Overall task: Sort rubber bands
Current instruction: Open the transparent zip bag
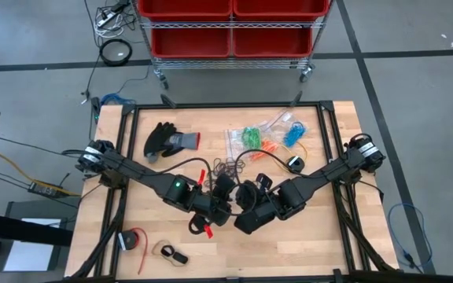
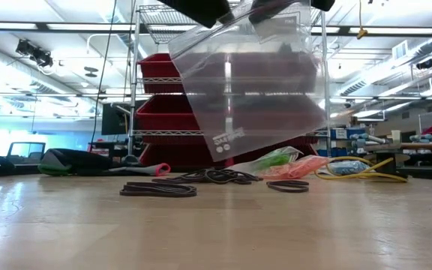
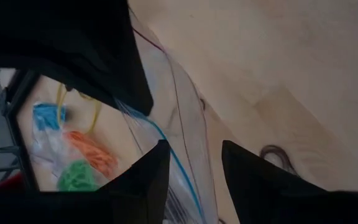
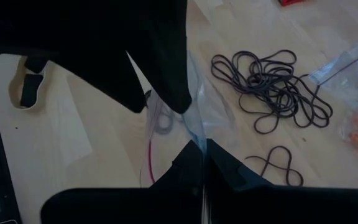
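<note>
clear bag [image 2: 257, 82], top cut off, between closed right end effector [image 4: 202, 163] and part-open left end effector [image 3: 194, 171]

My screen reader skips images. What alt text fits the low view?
A clear plastic bag hangs above the wooden table, held from above. Black rubber bands lie beneath it, with bagged green and orange bands and a yellow cable behind.

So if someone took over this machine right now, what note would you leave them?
Right gripper: shut on the clear plastic zip bag, held up above the wooden table.
Left gripper: open around the bag's edge.
Done: green, orange and blue rubber bands sit in bags at the far side.
Left: loose black rubber bands lie on the table, not yet bagged.
</note>
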You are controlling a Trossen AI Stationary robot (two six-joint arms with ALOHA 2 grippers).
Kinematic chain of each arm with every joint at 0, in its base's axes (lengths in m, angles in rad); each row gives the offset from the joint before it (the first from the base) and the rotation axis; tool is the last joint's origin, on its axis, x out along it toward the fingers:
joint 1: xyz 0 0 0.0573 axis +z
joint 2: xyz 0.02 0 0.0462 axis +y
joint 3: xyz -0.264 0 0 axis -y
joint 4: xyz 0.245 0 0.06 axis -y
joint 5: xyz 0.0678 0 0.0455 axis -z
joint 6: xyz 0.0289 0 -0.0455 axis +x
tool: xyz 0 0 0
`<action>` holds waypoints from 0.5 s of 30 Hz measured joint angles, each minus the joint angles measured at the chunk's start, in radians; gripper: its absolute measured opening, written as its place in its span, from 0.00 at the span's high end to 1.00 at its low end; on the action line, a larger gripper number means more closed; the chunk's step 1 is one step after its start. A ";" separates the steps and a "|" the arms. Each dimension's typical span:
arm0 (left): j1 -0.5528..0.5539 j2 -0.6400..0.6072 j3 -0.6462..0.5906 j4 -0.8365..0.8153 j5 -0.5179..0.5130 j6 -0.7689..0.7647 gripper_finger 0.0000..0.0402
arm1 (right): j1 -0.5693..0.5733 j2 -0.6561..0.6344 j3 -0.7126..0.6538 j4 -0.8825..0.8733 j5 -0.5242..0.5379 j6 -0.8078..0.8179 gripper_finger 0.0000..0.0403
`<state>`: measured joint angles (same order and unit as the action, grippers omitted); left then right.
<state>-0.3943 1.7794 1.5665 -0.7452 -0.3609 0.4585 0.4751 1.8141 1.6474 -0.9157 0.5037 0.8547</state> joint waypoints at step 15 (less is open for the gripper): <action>0.008 0.000 0.006 0.089 0.041 -0.109 0.62 | -0.010 0.000 0.000 0.001 0.001 -0.002 1.00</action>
<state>-0.3862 1.7798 1.5726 -0.6558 -0.3199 0.3494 0.4647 1.8141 1.6474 -0.9150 0.5045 0.8528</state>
